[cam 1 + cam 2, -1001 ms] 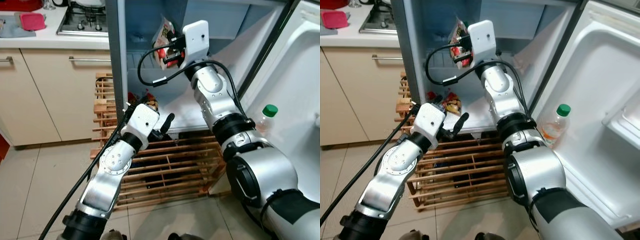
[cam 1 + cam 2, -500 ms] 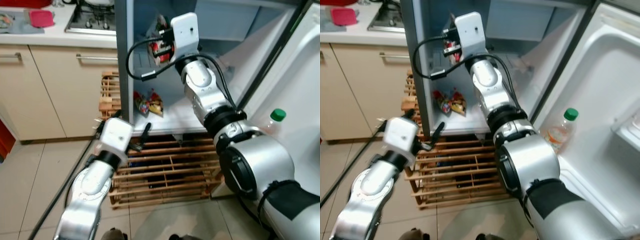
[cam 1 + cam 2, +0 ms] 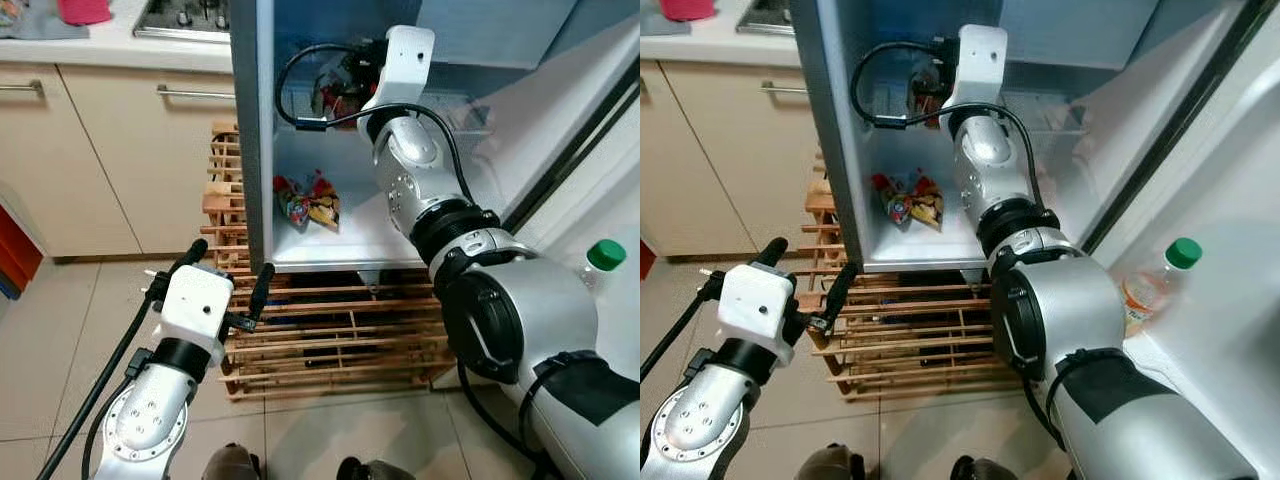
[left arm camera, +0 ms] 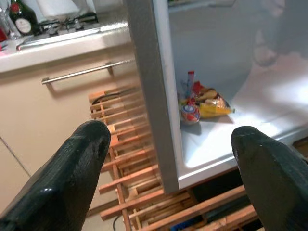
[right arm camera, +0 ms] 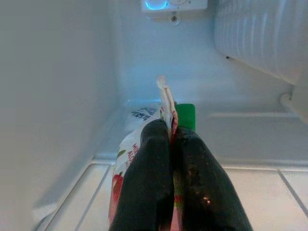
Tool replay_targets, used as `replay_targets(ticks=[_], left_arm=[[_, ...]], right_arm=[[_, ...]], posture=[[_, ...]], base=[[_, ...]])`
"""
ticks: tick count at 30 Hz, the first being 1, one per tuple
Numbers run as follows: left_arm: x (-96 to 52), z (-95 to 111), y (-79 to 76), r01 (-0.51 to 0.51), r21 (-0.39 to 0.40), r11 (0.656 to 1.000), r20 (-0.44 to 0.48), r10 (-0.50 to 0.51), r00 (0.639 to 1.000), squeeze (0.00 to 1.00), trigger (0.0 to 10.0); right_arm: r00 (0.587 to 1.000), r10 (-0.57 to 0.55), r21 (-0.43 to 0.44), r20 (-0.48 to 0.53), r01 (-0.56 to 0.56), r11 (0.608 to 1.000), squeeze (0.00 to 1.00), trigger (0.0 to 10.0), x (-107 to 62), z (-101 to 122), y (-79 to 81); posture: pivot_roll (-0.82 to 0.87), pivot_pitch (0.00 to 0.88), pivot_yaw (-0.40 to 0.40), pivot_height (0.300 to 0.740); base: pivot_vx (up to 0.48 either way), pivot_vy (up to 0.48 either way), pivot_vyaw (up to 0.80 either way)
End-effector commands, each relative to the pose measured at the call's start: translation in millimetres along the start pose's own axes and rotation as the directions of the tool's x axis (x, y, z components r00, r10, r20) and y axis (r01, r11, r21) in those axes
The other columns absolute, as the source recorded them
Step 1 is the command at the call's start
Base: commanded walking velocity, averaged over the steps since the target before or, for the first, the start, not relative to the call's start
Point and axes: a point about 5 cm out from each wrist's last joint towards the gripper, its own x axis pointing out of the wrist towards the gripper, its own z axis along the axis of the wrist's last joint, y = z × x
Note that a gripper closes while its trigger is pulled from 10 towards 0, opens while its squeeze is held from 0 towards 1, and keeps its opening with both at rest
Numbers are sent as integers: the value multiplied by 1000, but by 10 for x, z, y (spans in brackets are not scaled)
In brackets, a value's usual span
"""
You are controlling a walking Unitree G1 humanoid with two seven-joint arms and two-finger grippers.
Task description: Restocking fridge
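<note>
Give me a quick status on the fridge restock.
Right claw shut on snack packet, inside fridge over upper shelf. Left claw open, low outside. Nothing blocking.

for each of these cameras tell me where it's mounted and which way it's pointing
Left eye view: on the head, looking down into the open fridge; both silver arms show.
Right eye view: its stereo twin, same scene; bottle in the door.
Left wrist view: on the left wrist, looking between the open left gripper at the snack packets.
Right wrist view: on the right wrist, inside the fridge, along the right gripper shut on a snack bag.
Shared: the eye views and left wrist view show the snack packets.
</note>
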Motion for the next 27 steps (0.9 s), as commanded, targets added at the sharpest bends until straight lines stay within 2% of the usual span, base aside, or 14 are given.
replay_targets(ticks=[1, 2, 3, 4, 5, 6, 9, 15, 19, 27], left_arm=[[-63, 55, -58, 9, 2, 1000, 4, -9, 1000, 0, 10000], [-90, 65, -71, 8, 2, 1000, 1, -8, 1000, 0, 10000], [-111, 68, -76, 5, 1, 1000, -4, -5, 1000, 0, 10000], [-127, 71, -78, 2, -1, 1000, -8, -2, 1000, 0, 10000], [-140, 73, -79, 0, 0, 1000, -9, 0, 1000, 0, 10000], [-159, 74, -78, -7, 3, 1000, -13, 7, 1000, 0, 10000], [-168, 77, -71, -19, 11, 1000, -15, 19, 1000, 0, 10000], [-146, 93, -87, -27, 25, 999, -8, 27, 1000, 0, 10000], [-58, 81, -87, -20, 44, 999, 4, 19, 1000, 0, 10000], [118, 87, -71, -8, 65, 998, 43, 5, 999, 0, 10000]], right_arm=[[999, -27, 0, -40, 27, 1000, 0, 0, 0, -32, -43], [998, -30, -3, -47, 30, 1000, 220, 0, -2, -45, -38], [998, -38, -5, -51, 38, 999, 1000, 0, -4, -54, -40], [998, -44, -4, -53, 44, 999, 1000, 0, -6, -58, -43], [997, -52, -11, -57, 51, 999, 1000, 9098, -7, -65, -47], [997, -49, -5, -56, 48, 999, 1000, 10000, -6, -63, -38], [998, -53, 21, -22, 53, 998, 1000, 10000, 14, 13, -22], [998, -39, 2, 52, 39, 999, 1000, 10000, 53, 177, 56], [997, -6, -3, 80, 6, 1000, 1000, 10000, 66, 237, 142], [992, -1, -32, 123, 5, 999, 1000, 10000, 59, 277, 132]], posture=[[418, 171, -122, 740], [430, 182, -127, 740], [433, 187, -129, 740], [434, 189, -130, 740], [436, 193, -133, 740], [440, 198, -141, 740], [434, 203, -150, 740], [422, 203, -156, 740], [386, 185, -153, 740], [341, 128, -138, 740]], base=[[0, 0, 0], [0, 0, 0], [0, 0, 0], [0, 0, 0], [0, 0, 0], [0, 0, 0], [0, 0, 0], [0, 0, 0], [0, 0, 0], [0, 0, 0]])
